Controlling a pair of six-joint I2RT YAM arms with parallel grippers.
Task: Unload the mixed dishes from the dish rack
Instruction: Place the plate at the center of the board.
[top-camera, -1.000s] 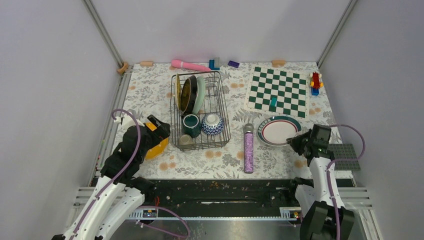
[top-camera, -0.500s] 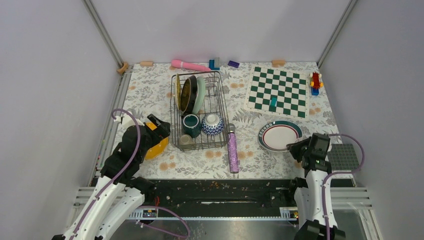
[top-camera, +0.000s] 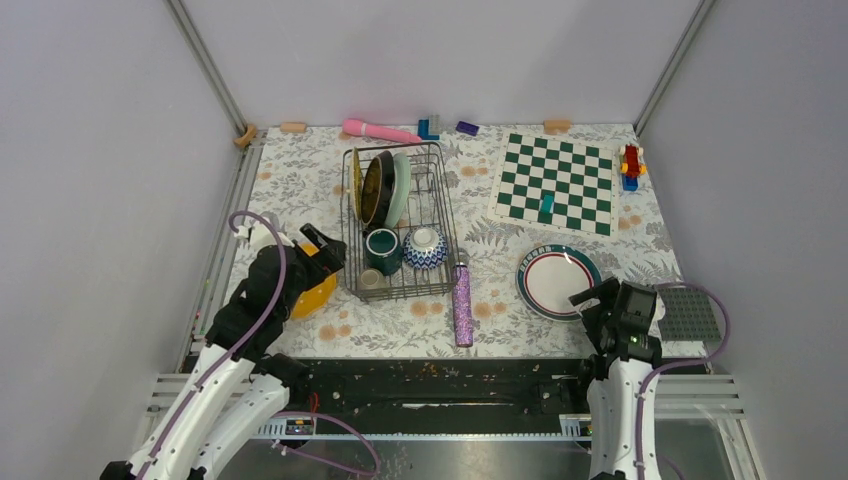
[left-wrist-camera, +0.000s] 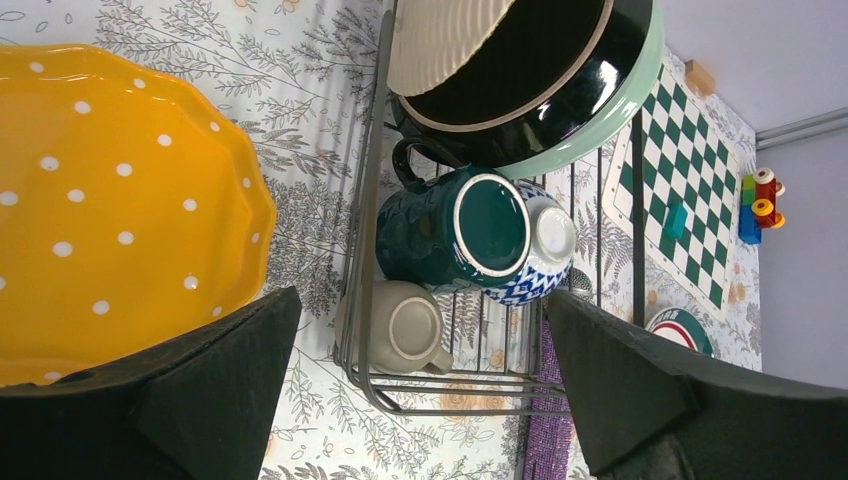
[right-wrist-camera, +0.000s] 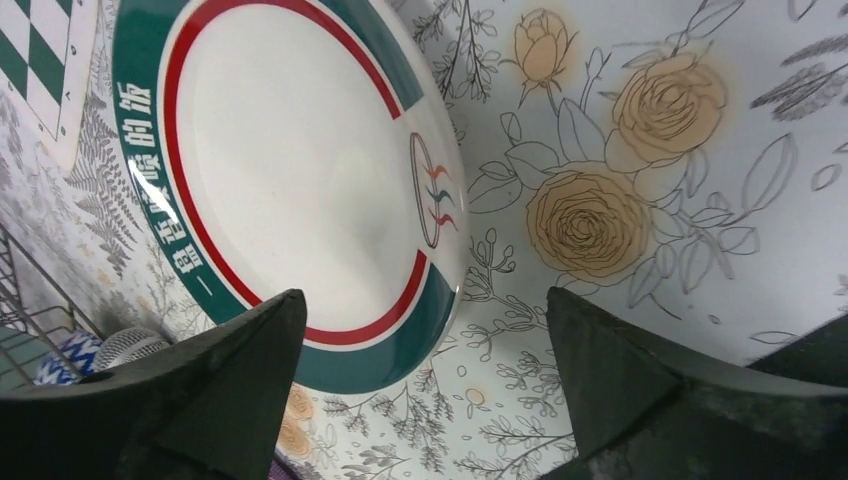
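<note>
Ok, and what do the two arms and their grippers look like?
The left arm and right arm have white lower links and black upper sections, each with a lilac cable looping alongside. The left gripper and right gripper have plain, matte black, wedge-shaped fingers.

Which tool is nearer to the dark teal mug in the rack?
Left. The left tool hovers just outside the left side of the rack, close to the mug. The right tool is far off on the other side, beside the white plate.

Yellow plate (left-wrist-camera: 100, 200) cropped at left (mostly under left arm (top-camera: 262, 290) overhead).
</note>
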